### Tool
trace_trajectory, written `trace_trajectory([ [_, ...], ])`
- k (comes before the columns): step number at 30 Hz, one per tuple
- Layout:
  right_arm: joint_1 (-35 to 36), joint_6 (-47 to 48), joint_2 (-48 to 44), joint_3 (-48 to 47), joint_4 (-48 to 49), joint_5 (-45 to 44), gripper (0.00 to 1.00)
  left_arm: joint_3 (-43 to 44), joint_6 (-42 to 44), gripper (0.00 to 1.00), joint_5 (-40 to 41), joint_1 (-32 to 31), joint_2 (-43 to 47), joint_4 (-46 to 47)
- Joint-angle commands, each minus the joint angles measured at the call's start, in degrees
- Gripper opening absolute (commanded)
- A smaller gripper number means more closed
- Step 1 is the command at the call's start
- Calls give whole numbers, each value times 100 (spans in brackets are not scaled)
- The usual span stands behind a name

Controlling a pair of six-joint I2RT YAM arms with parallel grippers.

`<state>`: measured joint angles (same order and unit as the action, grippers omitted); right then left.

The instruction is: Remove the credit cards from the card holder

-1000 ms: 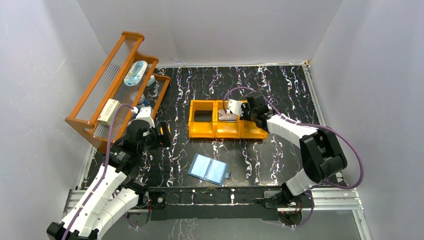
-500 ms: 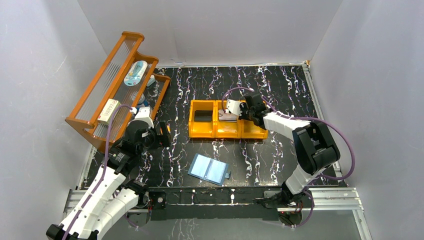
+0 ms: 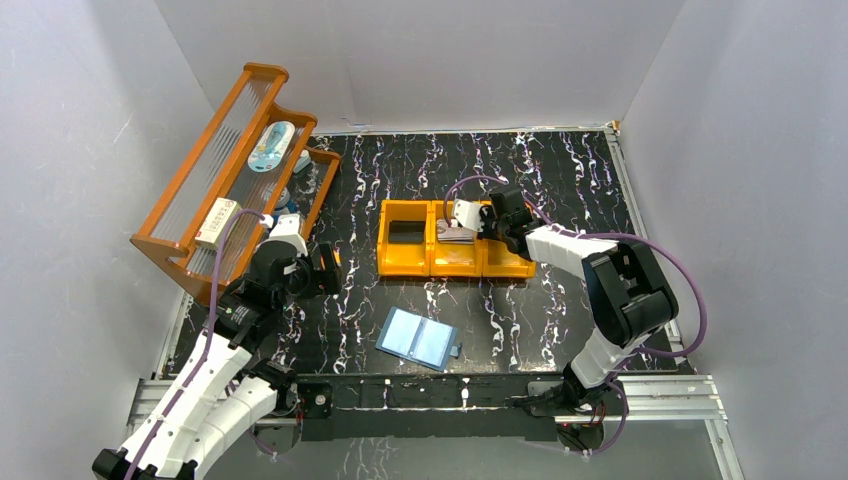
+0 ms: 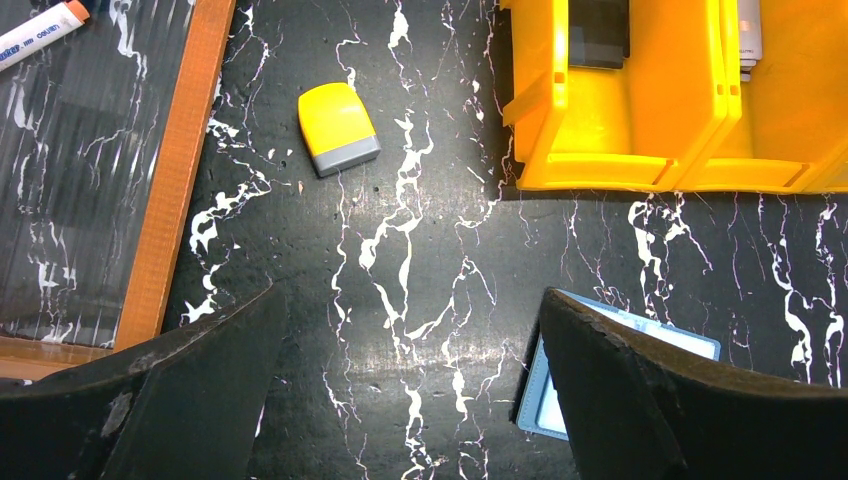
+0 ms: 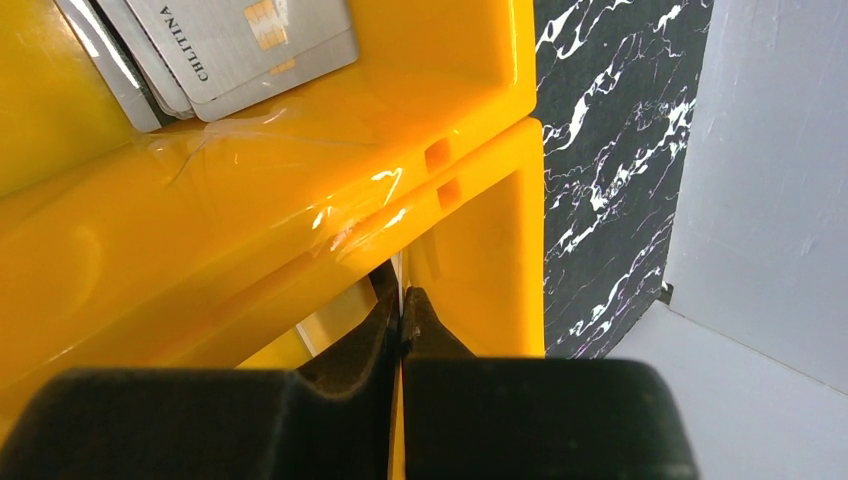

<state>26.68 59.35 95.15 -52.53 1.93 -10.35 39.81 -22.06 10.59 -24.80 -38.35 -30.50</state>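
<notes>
Right gripper [image 5: 402,300] clenched, seemingly on a thin credit card [image 5: 402,268]; now slightly further over the yellow bin [image 5: 250,220], near release.

Your yellow bin [image 5: 200,200] is glossy moulded plastic that throws back bright highlights, and the grey credit cards [image 5: 250,40] in it look smooth, with a dull sheen. The table [image 4: 400,330] is a black, white-veined sheet with a faint shine, and the blue card holder [image 3: 418,339] looks matt.

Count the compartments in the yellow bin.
3, side by side: left compartment holds a dark item, middle compartment holds cards, right compartment lies under the right gripper.
</notes>
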Motion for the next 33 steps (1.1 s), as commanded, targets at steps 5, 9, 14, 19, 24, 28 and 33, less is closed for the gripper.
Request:
trace_trajectory([
  [5,-16,-4,106,-71,180,130,13,28,62,98,90,36,56,-58],
  [9,-14,-33,192,-101,158,155,16,32,62,98,94,32,51,-61],
  [14,-16,-169,237,-193,-7,192,24,29,62,98,103,32,38,-60],
  [19,-23,-340,33,-156,-70,269,35,35,62,98,103,35,25,-54],
  [24,-65,-675,-160,-146,-194,417,42,28,71,99,53,36,-9,-52],
  [28,-90,-855,-351,-103,-228,422,48,28,71,98,51,36,1,-46],
  [33,-93,-1119,-717,-73,-235,501,52,28,79,98,9,30,-30,-43],
])
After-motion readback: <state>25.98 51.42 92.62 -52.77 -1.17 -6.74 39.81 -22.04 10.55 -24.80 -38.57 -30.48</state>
